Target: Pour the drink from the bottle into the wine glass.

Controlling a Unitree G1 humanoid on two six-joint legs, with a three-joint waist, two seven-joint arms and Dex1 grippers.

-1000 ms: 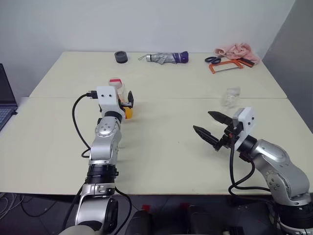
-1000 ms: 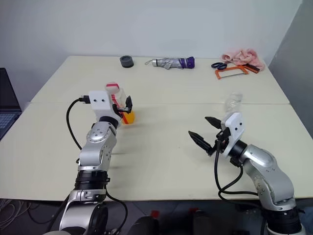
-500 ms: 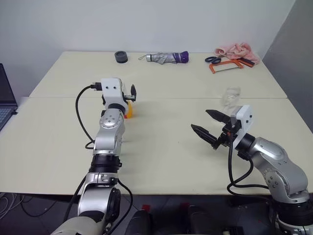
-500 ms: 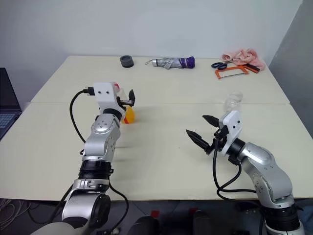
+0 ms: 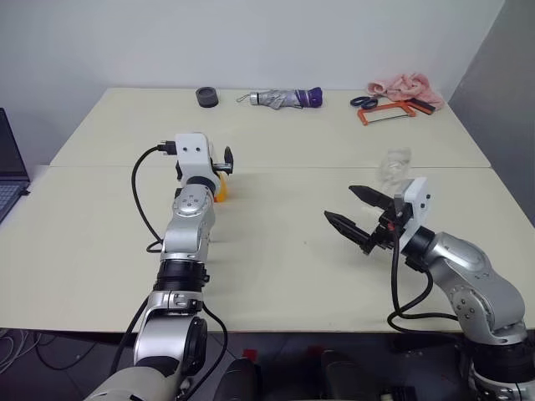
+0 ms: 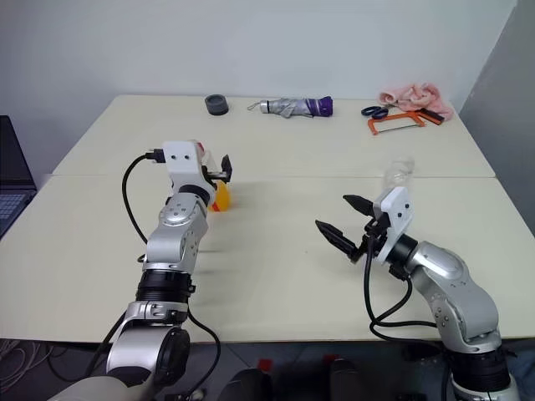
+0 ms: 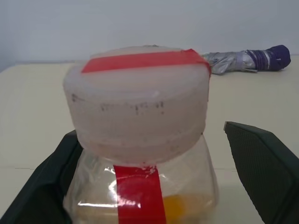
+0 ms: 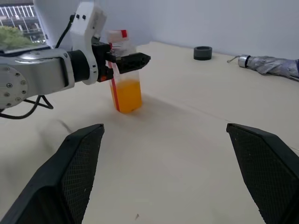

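One bottle (image 8: 124,70) is standing upright on the left half of the desk (image 5: 276,251), its clear body holding orange drink (image 8: 126,95) in roughly the lower half, with a red tape stripe running up its side and across the pale cap. One wine glass (image 5: 394,165) is standing on the right half, clear, with no liquid visible in it, well apart from the bottle. The left gripper (image 8: 122,59) is reaching level around the bottle's upper part, its fingers (image 7: 264,168) spread wide on either side, one finger apart from the plastic, the other close against it. The right gripper (image 5: 358,217) is hovering over the desk just in front of the glass, fingers wide open and gripping nothing. Along the far edge are lying one folded umbrella (image 5: 280,98), one black tape roll (image 5: 206,98), one pair of scissors (image 5: 364,102), one orange-framed hacksaw (image 5: 386,113) and one pink cloth (image 5: 403,85).
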